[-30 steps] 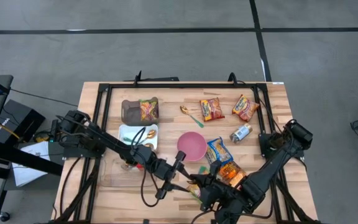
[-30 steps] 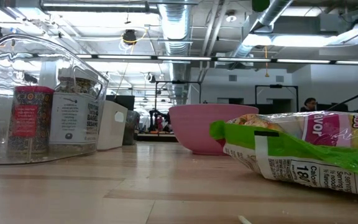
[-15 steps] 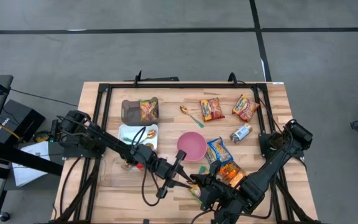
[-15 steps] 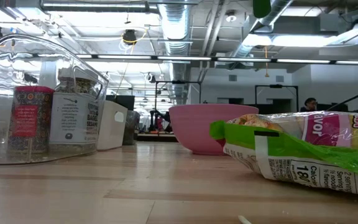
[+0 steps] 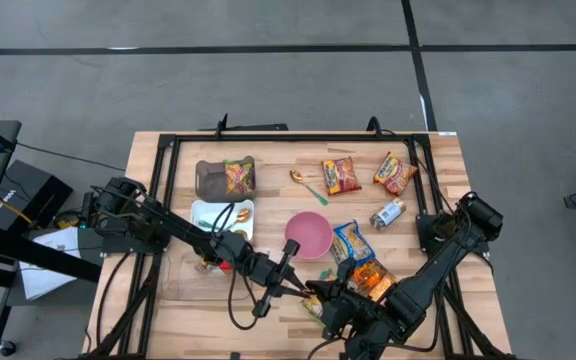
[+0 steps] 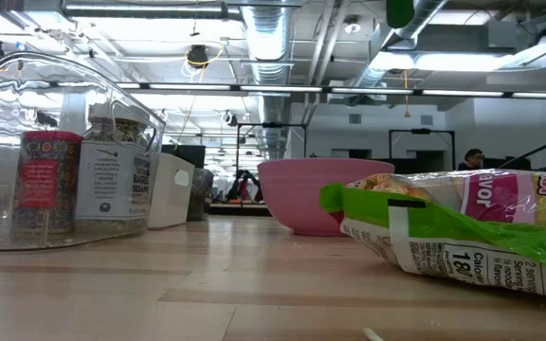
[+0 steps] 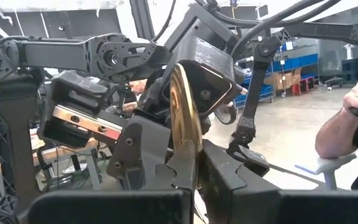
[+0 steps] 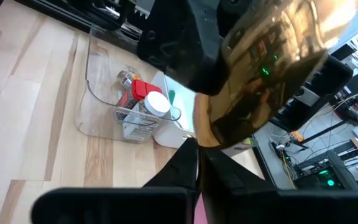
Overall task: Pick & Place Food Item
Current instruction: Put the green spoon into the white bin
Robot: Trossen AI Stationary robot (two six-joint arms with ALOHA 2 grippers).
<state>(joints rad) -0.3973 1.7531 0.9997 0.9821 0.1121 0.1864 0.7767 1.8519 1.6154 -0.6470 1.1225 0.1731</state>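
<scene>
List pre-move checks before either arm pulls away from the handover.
1. Left gripper shut on gold spoon: ok.
2. Right gripper shut on the same spoon: ok.
3. Only one gripper holding before moving apart: not ok.
4. Pink bowl upright and empty: ok.
5. Person's arm beyond the table, out of reach: ok.

"avor", "18" and "Calorie" on the green snack bag (image 6: pixel 463 232); spice jar (image 6: pixel 112 180) label too small.
</scene>
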